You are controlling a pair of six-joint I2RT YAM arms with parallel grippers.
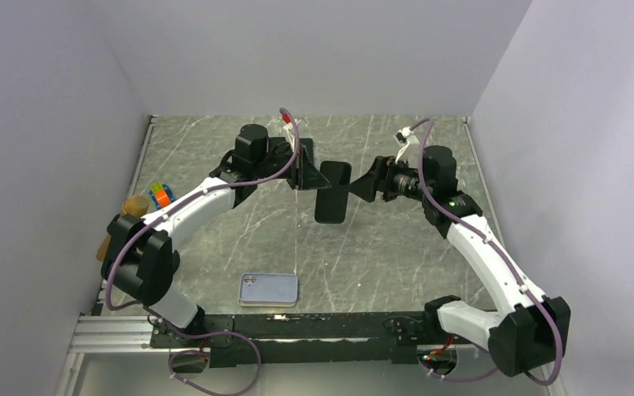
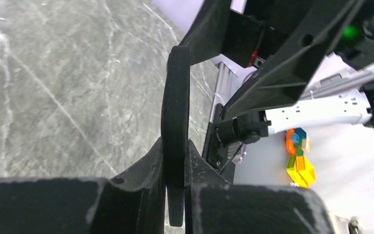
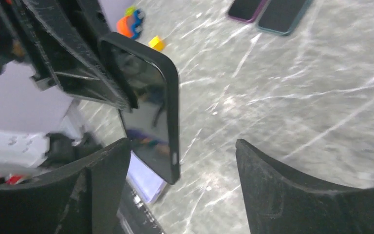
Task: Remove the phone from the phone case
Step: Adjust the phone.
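Note:
A black phone in a black case (image 1: 333, 192) hangs above the middle of the table. My left gripper (image 1: 307, 173) is shut on its upper left part. In the left wrist view the phone (image 2: 175, 97) stands edge-on, clamped between my left gripper's (image 2: 175, 163) two fingers. My right gripper (image 1: 363, 186) is open at the phone's right side. In the right wrist view the cased phone (image 3: 151, 102) shows its dark screen and sits between the spread fingers of the right gripper (image 3: 181, 145), close to the left finger (image 3: 97, 170) and apart from the right finger (image 3: 292, 185).
A light blue phone-shaped piece with a camera cut-out (image 1: 268, 289) lies flat near the front edge and also shows in the right wrist view (image 3: 143, 178). Colourful toys (image 1: 161, 194) sit at the table's left edge. Two dark phones (image 3: 263, 12) lie on the table farther off.

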